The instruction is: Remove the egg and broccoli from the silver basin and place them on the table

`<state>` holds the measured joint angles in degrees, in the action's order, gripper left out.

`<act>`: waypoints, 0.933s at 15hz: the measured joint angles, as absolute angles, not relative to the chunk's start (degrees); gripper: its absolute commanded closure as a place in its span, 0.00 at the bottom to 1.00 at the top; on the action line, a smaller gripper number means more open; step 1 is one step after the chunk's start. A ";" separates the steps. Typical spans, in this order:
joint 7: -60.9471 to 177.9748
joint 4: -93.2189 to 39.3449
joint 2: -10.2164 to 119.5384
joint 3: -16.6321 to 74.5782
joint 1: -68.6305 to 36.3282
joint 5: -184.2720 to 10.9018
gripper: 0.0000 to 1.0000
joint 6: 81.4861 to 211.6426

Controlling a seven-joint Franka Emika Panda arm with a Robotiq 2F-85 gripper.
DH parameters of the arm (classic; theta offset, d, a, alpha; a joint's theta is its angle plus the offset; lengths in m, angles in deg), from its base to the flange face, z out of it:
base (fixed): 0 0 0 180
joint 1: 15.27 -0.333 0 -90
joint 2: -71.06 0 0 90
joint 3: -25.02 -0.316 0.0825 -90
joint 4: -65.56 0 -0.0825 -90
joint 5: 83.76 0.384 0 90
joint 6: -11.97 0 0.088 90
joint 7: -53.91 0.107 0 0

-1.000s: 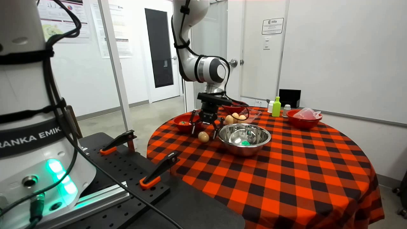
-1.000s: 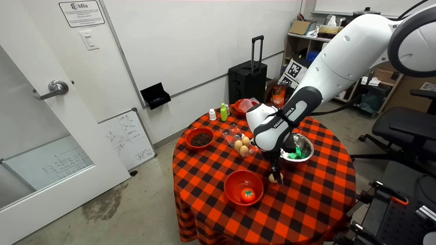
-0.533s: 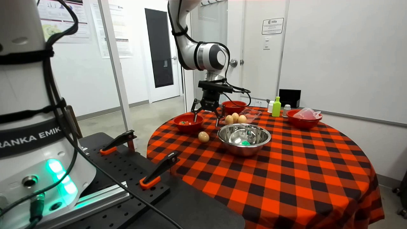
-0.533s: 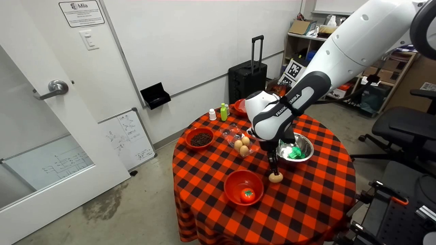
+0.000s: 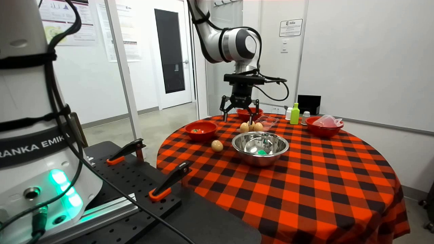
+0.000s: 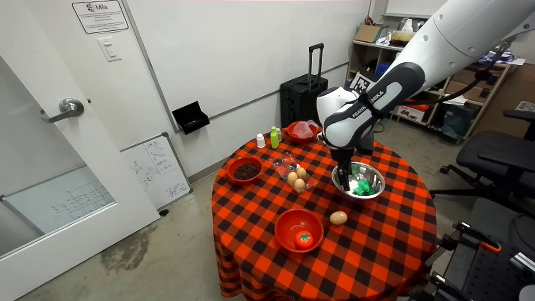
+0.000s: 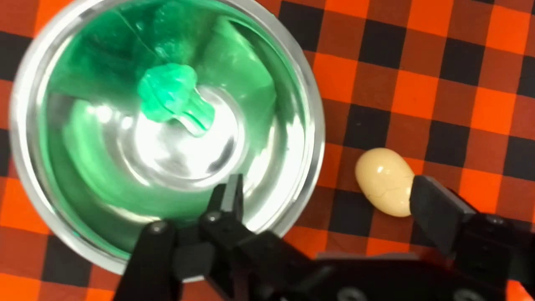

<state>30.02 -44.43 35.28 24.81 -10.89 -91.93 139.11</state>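
In an exterior view, the camera is standing close beside the white robot base (image 5: 40,144), looking shallowly across the round table draped in red-and-black checkered cloth (image 5: 298,189). In an exterior view, the camera is peering down more steeply, facing the broad whiteboard (image 6: 246,54). The wrist view is looking down from close above the shiny round metal basin (image 7: 312,129) and tan oval egg (image 7: 384,182), which both exterior views are also showing.

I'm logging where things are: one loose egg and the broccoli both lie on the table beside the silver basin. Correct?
Not quite: the broccoli is inside the silver basin, as the wrist view shows. The loose egg does lie on the table beside the basin.
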 measured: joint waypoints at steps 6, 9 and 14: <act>32.74 -44.23 35.70 29.32 -8.11 -92.35 0.00 140.72; 32.94 -43.89 35.08 29.94 -6.82 -92.35 0.00 140.72; 35.54 -43.57 32.98 30.94 -6.34 -92.36 0.00 141.20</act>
